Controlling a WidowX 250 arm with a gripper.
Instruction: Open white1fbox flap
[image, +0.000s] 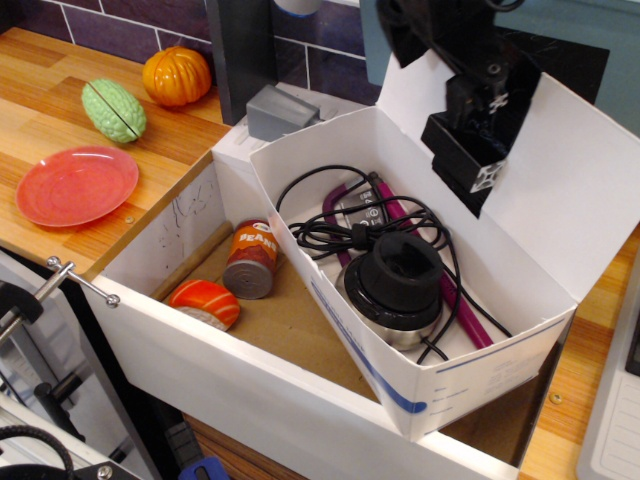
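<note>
Landmark: the white1fbox (420, 330), a long white cardboard box with a blue curved stripe on its near long side, lies slanted inside the white wooden basin (260, 385) set into the wooden desk (40, 120).
Flap: the flap (570, 190) stands raised along the far long edge of the white1fbox, leaning away, its plain white face toward the camera; its right end is cut off by the picture edge.
Gripper: the black gripper (470, 165) sits in front of the flap's inner face, above the far wall of the white1fbox; I cannot tell whether its jaws are spread or pressed together, or whether it touches the flap.
Inside the white1fbox: a black round part on a silver base (393, 287), a coiled black cable (345, 232), and a purple strip (455, 300) partly hidden under them.
Writing on the white1fbox: faint blue print lines on the near end wall, too small to read.
Left of the white1fbox, in the basin: an orange can (251, 258) whose label reads "BEAN", the rest turned out of sight; an orange and white toy (204, 302); a wooden stick (192, 260), partly hidden.
Far left of the white1fbox, on the desk: a pink plate (76, 184), a green toy vegetable (113, 108), an orange toy pumpkin (176, 75).
Behind the white1fbox: a grey block (280, 110).
</note>
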